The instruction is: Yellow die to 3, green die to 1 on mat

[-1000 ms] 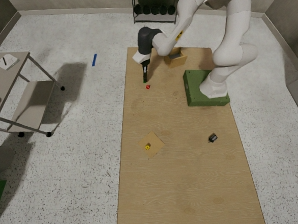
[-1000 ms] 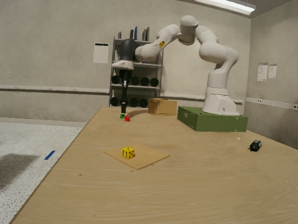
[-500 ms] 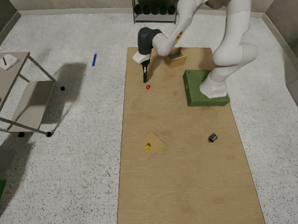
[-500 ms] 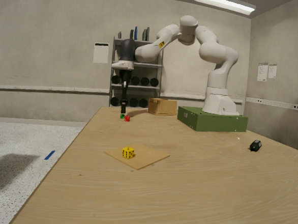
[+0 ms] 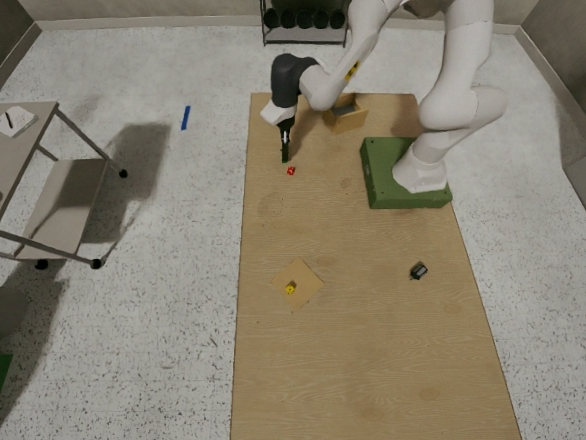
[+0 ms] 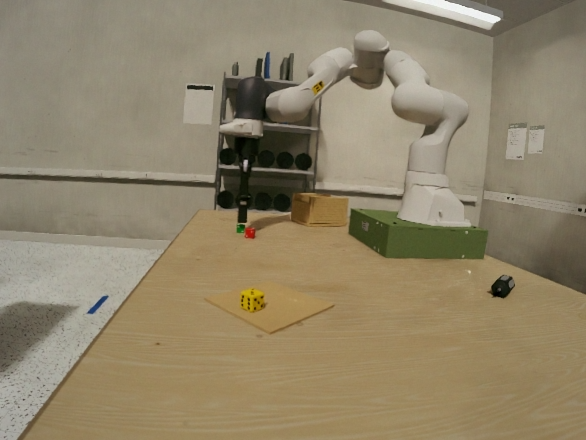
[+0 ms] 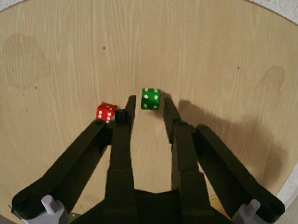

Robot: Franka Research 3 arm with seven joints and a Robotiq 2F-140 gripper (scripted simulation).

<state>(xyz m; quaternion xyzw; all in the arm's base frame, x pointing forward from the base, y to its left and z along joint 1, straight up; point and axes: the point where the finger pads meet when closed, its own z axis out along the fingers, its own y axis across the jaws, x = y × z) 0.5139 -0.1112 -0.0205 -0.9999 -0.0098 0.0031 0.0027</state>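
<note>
As seen past grey walls [image 6: 100,100], left to right: speckled floor [image 5: 175,300] [image 6: 40,270], then wooden table [image 5: 350,360] [image 6: 350,380] [image 7: 70,55]. Far left, gripper [image 5: 284,161] [image 6: 242,220] [image 7: 149,106] slightly open, fingers either side of green die [image 6: 240,228] [image 7: 150,99], grasping nothing; beside, red die [image 5: 291,171] [image 6: 250,233] [image 7: 105,112]. Nearer, yellow die [image 5: 290,289] [image 6: 252,300] on mat [image 5: 306,280] [image 6: 290,310]. Counted: three dice, one mat, one black object [image 5: 419,271] [image 6: 503,286] at right.

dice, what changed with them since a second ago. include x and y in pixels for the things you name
No visible change: the yellow die [image 5: 290,289] [image 6: 252,300] stayed on the mat [image 5: 306,280] [image 6: 285,312], the red die [image 5: 291,171] [image 6: 250,233] [image 7: 105,111] and green die [image 6: 241,228] [image 7: 150,99] stayed near the tool [image 5: 284,160] [image 6: 242,221] [image 7: 150,99]. The green die isn't gripped now.
</note>
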